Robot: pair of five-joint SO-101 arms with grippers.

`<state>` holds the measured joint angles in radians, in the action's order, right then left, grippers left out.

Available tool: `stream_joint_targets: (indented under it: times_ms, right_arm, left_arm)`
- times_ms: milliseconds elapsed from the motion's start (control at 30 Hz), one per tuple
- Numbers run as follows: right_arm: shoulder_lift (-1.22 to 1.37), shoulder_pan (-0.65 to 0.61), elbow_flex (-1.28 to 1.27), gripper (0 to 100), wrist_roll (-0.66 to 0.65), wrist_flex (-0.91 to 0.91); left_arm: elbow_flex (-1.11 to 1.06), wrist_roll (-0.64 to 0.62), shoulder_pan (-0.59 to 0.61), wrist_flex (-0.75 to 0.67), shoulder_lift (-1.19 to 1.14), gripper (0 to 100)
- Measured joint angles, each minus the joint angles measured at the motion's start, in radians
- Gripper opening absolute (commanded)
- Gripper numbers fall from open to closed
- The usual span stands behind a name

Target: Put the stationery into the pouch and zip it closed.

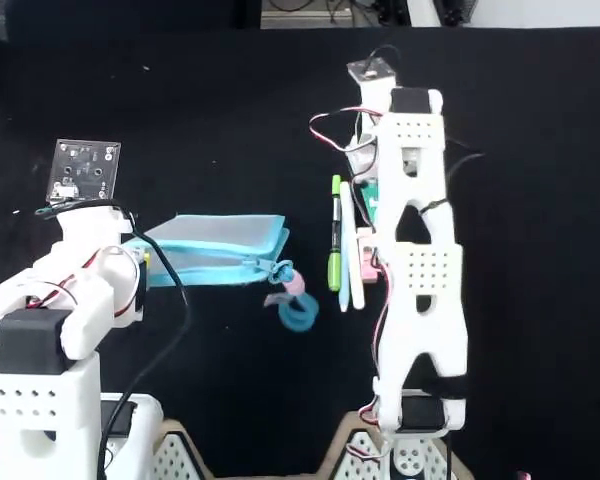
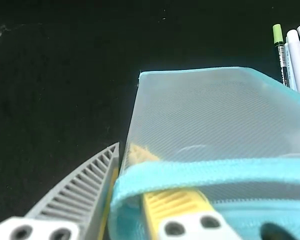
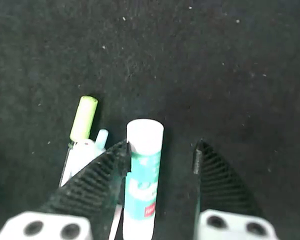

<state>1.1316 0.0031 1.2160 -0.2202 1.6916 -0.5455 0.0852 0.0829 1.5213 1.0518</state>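
A light blue mesh pouch (image 1: pixel 220 250) is held up above the black table, its zipper pull and pink-blue loop (image 1: pixel 295 297) at the end nearest the pens. My left gripper (image 1: pixel 145 268) is shut on the pouch's (image 2: pixel 215 120) opposite end. In the left wrist view one yellow finger (image 2: pixel 172 205) sits inside the mesh and a grey finger (image 2: pixel 82 197) outside. My right gripper (image 3: pixel 161 147) stands open over a white and teal glue stick (image 3: pixel 142 170), which lies between its black fingers (image 3: pixel 92 187). A green pen (image 1: pixel 334 235) and white pens (image 1: pixel 345 262) lie beside it.
A pink eraser (image 1: pixel 365 262) lies under the right arm (image 1: pixel 420 270), next to the pens. A small square board (image 1: pixel 83 170) sits on the left arm's wrist. Bare black cloth stretches across the back and far right of the table (image 1: pixel 540 200).
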Motion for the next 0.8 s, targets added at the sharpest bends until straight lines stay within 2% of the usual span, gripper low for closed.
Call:
stream_joint_targets:
  times_ms: [167,200,267,333,400,533,667,800]
  right_arm:
    - [0.143,0.0,0.187,18.4,0.0,0.037]
    - [0.163,0.0,0.21,14.7,0.0,0.04]
    - [0.184,0.0,0.249,1.1,0.0,0.041]
    - [0.193,0.002,0.281,4.0,0.0,0.041]
    - [0.198,0.002,0.318,0.6,0.0,0.041]
    - [0.198,0.034,0.373,1.0,0.0,0.041]
    - [0.167,0.091,0.308,1.0,0.0,0.041]
    - [0.008,0.127,0.066,1.0,0.0,0.043]
  left_arm:
    - [0.0,0.0,0.0,0.0,0.0,3]
    - [0.0,0.0,0.0,0.0,0.0,3]
    - [0.0,0.0,0.0,0.0,0.0,3]
    - [0.0,0.0,0.003,0.0,0.0,3]
    - [0.0,0.0,0.006,0.0,0.0,3]
    - [0.0,0.0,0.006,0.0,0.0,3]
    - [0.0,0.0,0.006,0.0,0.0,3]
    - [0.0,0.0,0.006,0.0,0.0,3]
